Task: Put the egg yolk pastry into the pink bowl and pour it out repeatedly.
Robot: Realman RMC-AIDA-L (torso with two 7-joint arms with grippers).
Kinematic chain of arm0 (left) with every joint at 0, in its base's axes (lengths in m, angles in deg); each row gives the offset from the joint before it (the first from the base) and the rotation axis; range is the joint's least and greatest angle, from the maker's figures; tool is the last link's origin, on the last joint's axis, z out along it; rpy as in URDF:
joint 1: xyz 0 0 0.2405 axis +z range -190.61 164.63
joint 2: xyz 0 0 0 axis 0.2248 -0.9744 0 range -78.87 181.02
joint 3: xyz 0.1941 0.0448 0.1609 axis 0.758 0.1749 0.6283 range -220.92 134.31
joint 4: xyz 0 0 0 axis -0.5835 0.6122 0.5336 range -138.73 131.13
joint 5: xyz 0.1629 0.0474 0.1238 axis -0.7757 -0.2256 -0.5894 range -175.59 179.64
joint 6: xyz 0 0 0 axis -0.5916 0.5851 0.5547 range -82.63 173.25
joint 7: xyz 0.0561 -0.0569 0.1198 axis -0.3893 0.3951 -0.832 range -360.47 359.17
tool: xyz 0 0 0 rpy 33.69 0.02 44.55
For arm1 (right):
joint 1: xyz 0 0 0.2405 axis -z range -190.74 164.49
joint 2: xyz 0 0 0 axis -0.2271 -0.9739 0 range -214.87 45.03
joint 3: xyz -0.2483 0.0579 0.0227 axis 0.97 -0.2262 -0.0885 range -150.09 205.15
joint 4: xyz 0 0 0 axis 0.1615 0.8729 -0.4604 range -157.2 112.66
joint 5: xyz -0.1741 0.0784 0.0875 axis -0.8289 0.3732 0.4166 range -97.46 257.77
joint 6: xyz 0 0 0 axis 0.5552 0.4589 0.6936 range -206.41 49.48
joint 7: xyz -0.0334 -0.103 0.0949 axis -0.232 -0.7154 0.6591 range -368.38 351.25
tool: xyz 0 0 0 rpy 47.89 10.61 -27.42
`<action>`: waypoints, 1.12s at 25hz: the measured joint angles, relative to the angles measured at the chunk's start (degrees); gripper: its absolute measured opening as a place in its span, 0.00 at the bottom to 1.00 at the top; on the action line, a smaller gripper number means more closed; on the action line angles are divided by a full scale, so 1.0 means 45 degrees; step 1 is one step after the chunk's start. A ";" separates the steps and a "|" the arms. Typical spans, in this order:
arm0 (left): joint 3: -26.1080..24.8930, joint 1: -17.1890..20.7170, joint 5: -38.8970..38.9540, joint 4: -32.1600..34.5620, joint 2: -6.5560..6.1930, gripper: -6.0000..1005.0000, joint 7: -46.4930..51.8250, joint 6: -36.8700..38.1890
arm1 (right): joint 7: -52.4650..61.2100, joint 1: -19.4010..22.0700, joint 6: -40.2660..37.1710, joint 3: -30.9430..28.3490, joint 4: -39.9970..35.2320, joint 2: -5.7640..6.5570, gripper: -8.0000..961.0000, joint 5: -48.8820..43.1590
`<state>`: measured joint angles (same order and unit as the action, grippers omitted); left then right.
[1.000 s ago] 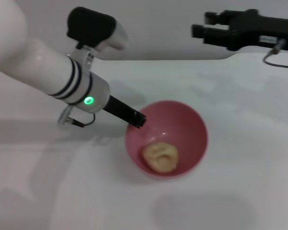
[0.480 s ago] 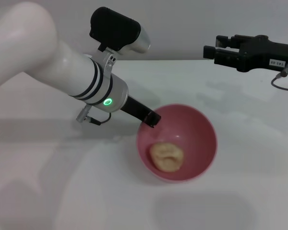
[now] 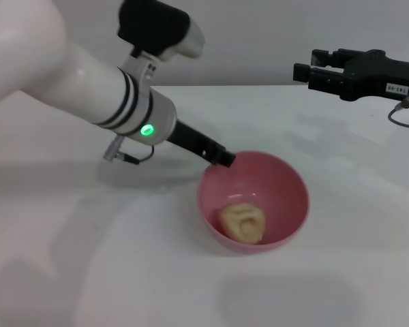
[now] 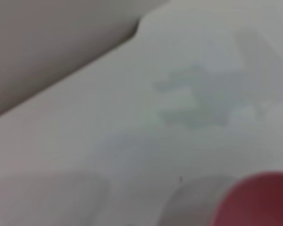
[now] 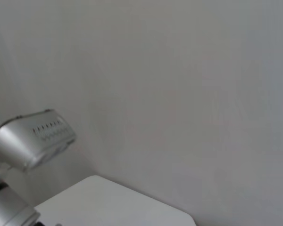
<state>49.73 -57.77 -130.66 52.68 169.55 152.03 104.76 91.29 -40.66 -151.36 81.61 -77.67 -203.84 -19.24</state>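
Left end effector [image 3: 221, 157] is at pink bowl's rim; only head view shows pastry [image 3: 243, 222].

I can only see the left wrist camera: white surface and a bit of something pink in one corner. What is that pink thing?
Observer: It is the pink bowl, standing upright on the white table.
Operator: Is anything inside it?
Observer: Yes, the egg yolk pastry lies at the bottom of the bowl, a small tan lump.
Operator: Is the arm with my camera touching the bowl?
Observer: The left gripper has its dark tip right at the bowl's rim on the far left side, not gripping it.
Operator: And the other arm?
Observer: The right gripper hangs high over the far right of the table, away from the bowl.
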 joint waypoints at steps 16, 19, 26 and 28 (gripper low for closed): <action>-0.6456 0.3301 0.8176 0.0433 -0.0116 0.59 -0.6692 0.0236 | -0.2470 0.0444 0.0368 -0.2115 0.2984 0.0062 0.56 0.4876; -0.7607 0.4128 1.2254 -0.1159 -0.0118 0.59 -0.9689 0.0956 | -0.3520 0.0540 0.0297 -0.3285 0.4805 0.0079 0.56 0.7654; -1.0285 0.5358 1.7777 -0.4902 -0.0034 0.58 -1.6834 0.3533 | -0.5303 0.0946 0.0418 -0.4681 0.8422 0.0078 0.56 1.2985; -1.0558 0.5612 1.8442 -0.5634 0.0013 0.58 -2.0314 0.3922 | -0.6818 0.0968 0.0482 -0.4814 0.8966 0.0062 0.56 1.3406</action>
<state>2.22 -32.51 -47.67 27.33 169.61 60.62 122.41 60.61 -36.30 -149.19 59.94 -37.33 -203.56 41.09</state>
